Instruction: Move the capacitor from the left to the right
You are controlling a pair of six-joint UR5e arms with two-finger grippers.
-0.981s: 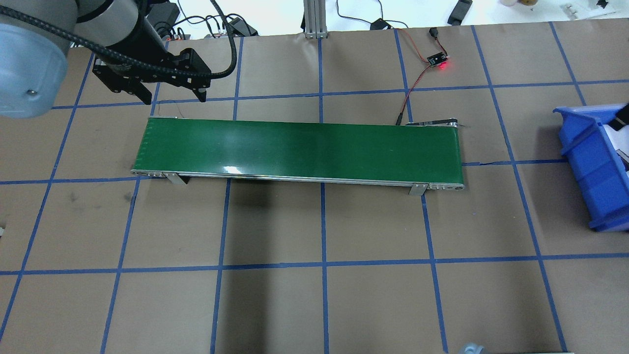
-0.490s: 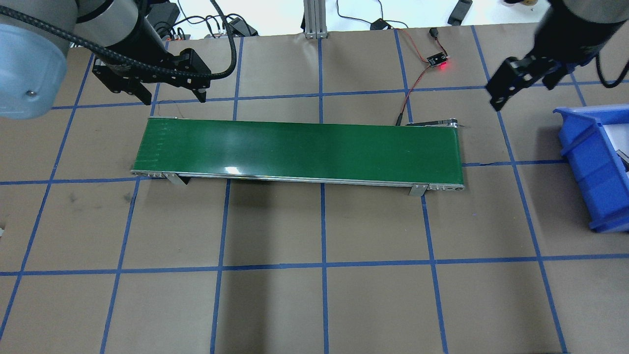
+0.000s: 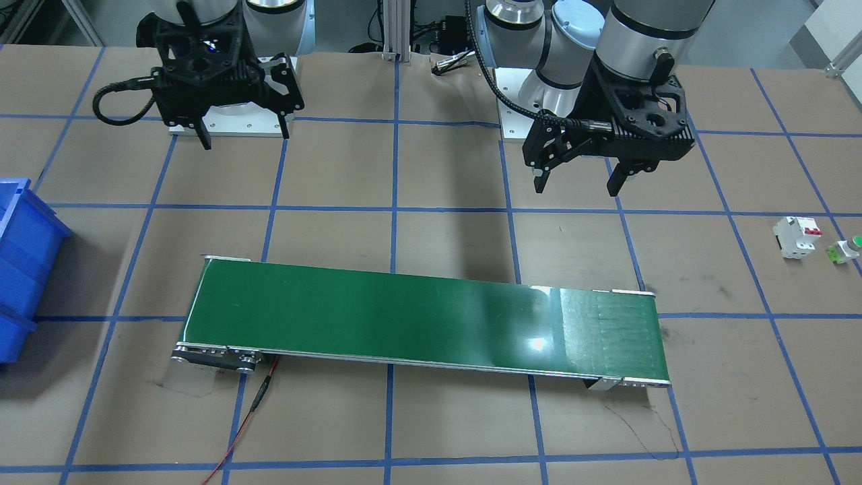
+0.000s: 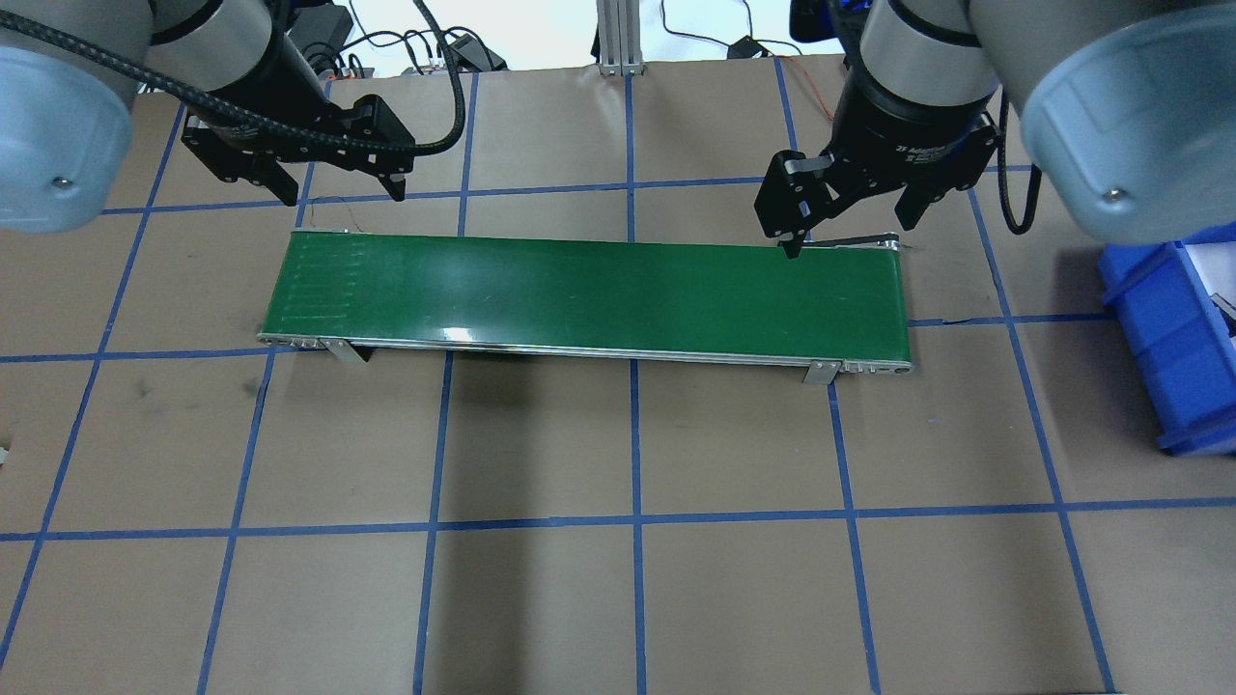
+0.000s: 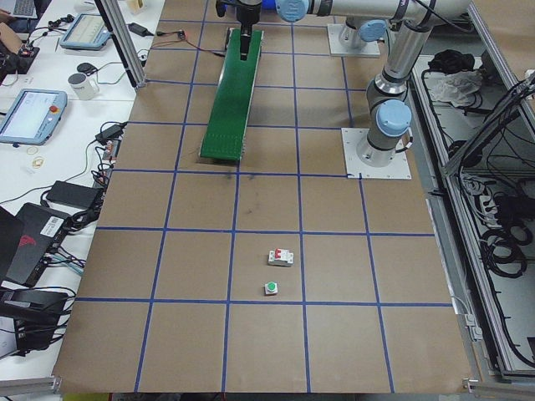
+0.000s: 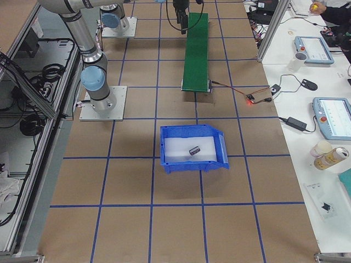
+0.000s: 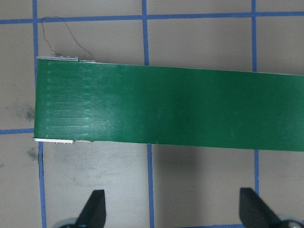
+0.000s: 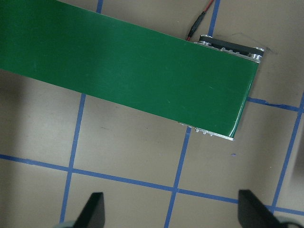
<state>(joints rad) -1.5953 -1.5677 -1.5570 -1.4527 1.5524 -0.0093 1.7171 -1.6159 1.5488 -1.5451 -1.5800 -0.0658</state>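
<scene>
The capacitor (image 6: pixel 194 149) is a small dark cylinder lying on the white floor of the blue bin (image 6: pixel 192 165). No gripper holds it. My right gripper (image 4: pixel 850 234) is open and empty above the far right end of the green conveyor belt (image 4: pixel 589 294). It also shows in the front-facing view (image 3: pixel 245 138) and in its wrist view (image 8: pixel 172 213). My left gripper (image 4: pixel 340 191) is open and empty just beyond the belt's left end. It also shows in the front-facing view (image 3: pixel 576 187) and in its wrist view (image 7: pixel 173 213).
The blue bin (image 4: pixel 1154 319) stands to the right of the belt. A white breaker with red tabs (image 3: pixel 797 236) and a green-capped push button (image 3: pixel 847 249) sit far out on the robot's left. A red-wired sensor board lies behind the belt's right end.
My right arm has swung in from the blue bin's side to hang over the belt's right end. The left arm has not moved. Faint marks on the belt's left end have spread rightward.
</scene>
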